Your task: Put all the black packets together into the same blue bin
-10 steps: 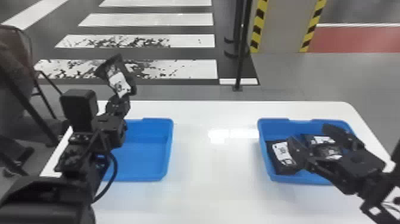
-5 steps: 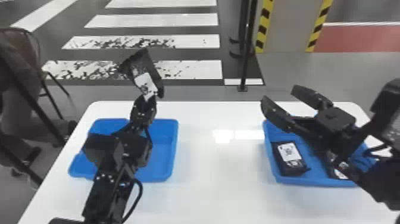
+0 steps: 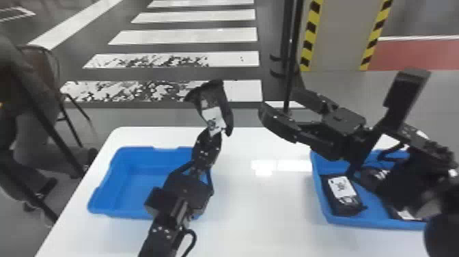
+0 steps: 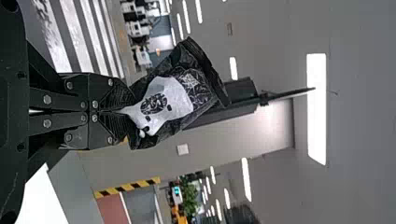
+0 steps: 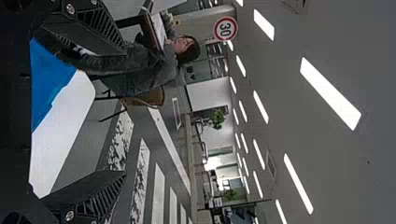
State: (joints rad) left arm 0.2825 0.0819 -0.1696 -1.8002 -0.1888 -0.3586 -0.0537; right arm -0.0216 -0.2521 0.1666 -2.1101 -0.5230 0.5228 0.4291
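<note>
On the counter (image 3: 259, 212), the right blue bin (image 3: 362, 222) holds a black packet (image 3: 343, 194) and at least another, partly hidden. Farther off, the right pincer (image 3: 279, 101) is spread and unladen; beyond the left blue bin (image 3: 143, 194), the left pincer (image 4: 128, 112) clamps a raised packet (image 4: 163, 102), likely the remaining transfer.

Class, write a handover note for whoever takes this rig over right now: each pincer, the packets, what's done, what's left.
Left pincer: shut on a black packet, raised.
Right pincer: open, raised, nothing between its fingers.
Right blue bin: one packet along its left side; more packet material partly hidden, count unclear.
Left blue bin: at the left.
Done: the right bin holds packets.
Left: the held packet must join them, probably in the right bin.
</note>
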